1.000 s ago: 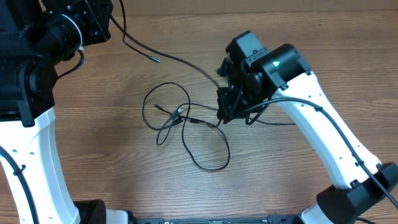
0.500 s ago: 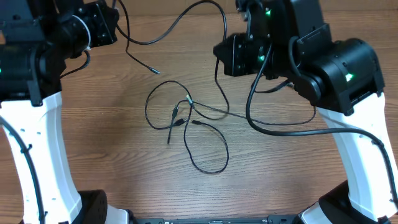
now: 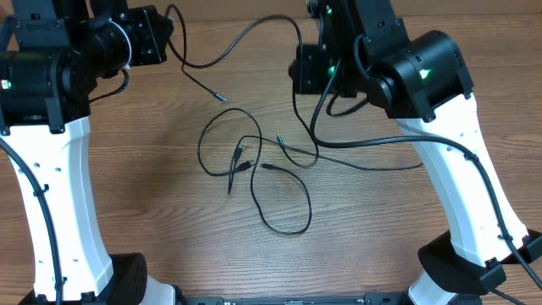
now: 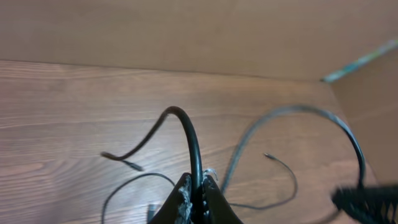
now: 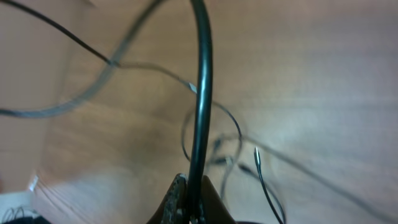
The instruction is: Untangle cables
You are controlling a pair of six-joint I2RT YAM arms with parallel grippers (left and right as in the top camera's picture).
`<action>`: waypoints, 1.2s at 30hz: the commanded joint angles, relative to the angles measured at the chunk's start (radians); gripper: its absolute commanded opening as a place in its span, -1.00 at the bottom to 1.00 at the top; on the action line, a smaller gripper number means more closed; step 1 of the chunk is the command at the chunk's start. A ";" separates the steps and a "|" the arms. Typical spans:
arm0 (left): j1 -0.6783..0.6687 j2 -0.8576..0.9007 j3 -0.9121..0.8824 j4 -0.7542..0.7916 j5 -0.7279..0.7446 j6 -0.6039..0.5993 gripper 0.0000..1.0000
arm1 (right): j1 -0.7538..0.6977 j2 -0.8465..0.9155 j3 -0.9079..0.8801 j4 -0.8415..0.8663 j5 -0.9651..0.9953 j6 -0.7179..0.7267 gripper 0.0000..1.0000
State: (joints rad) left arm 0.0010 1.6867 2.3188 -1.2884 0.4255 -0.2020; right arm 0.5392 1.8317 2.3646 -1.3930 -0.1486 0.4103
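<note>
Several thin black cables lie tangled mid-table, with plugs clustered at the crossing point(image 3: 240, 159) and a loop point(image 3: 288, 229) toward the front. My left gripper point(image 3: 166, 30) is raised at the far left and shut on a black cable point(image 4: 186, 134). My right gripper point(image 3: 303, 72) is raised at the far middle and shut on a black cable point(image 5: 200, 81). A cable point(image 3: 246, 32) arcs in the air between the two grippers. A loose plug end point(image 3: 220, 98) hangs off the left gripper. Another thin cable point(image 3: 356, 159) runs right from the tangle.
The table point(image 3: 152, 220) is brown wood. A thicker black arm wire point(image 3: 373, 140) sags from the right arm over the table. A brown wall point(image 4: 186, 31) stands at the far edge. The arm bases point(image 3: 127, 284) stand at the front corners.
My right gripper has risen from the tangle to the far side, drawing a cable up with it. My left gripper has shifted right. The cable now arcs between them.
</note>
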 commanded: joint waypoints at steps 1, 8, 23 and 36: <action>-0.032 0.008 0.008 -0.011 0.077 0.023 -0.83 | 0.003 -0.014 0.011 0.089 -0.021 -0.018 -0.93; -0.066 0.042 0.008 -0.063 0.230 0.023 -0.62 | 0.003 -0.007 0.011 0.278 -0.093 0.043 -0.93; -0.081 0.173 0.008 -0.093 0.327 0.158 -0.42 | 0.003 0.003 0.011 0.315 -0.180 0.099 -0.93; -0.112 0.241 0.008 0.040 0.067 0.252 0.45 | 0.003 0.003 0.011 0.250 -0.227 0.095 -0.93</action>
State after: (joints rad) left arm -0.0841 1.8896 2.3180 -1.2606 0.5507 0.0093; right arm 0.5392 1.8320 2.3646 -1.1458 -0.3470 0.5045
